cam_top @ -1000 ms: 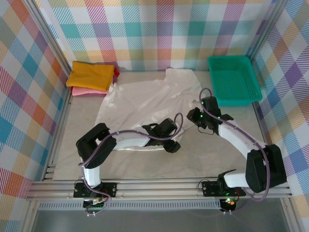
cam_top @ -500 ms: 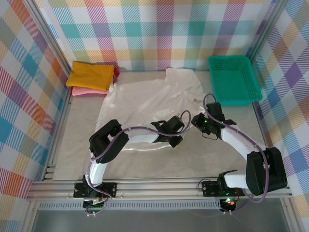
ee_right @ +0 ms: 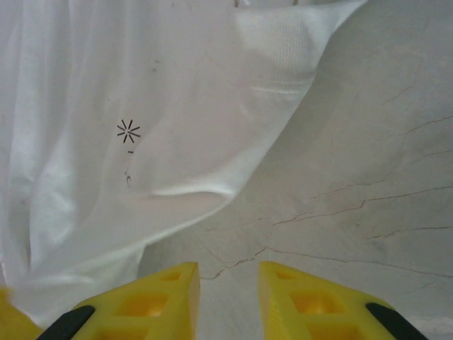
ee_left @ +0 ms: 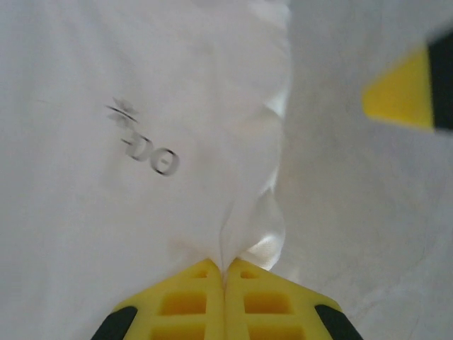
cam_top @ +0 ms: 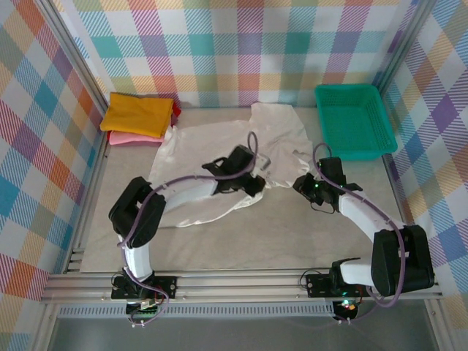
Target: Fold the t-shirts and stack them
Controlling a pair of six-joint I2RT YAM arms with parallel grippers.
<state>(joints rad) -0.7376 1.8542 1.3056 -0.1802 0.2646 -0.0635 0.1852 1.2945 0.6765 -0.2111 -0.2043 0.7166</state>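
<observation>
Gripping: left gripper [ee_left: 225, 268] is pinched shut on a fold at the edge of the white t-shirt [cam_top: 212, 146]
Right arm: right gripper [ee_right: 228, 283] has its fingers apart with nothing between them, over the bare table [cam_top: 292, 234] just beside the shirt's edge
Shirt position: spread rumpled mid-table, chest mark facing up
Folded stack: mustard-yellow t-shirt [cam_top: 137, 113] on the pink t-shirt [cam_top: 130, 137], far left corner
Far right corner: green basket [cam_top: 355, 121]
</observation>
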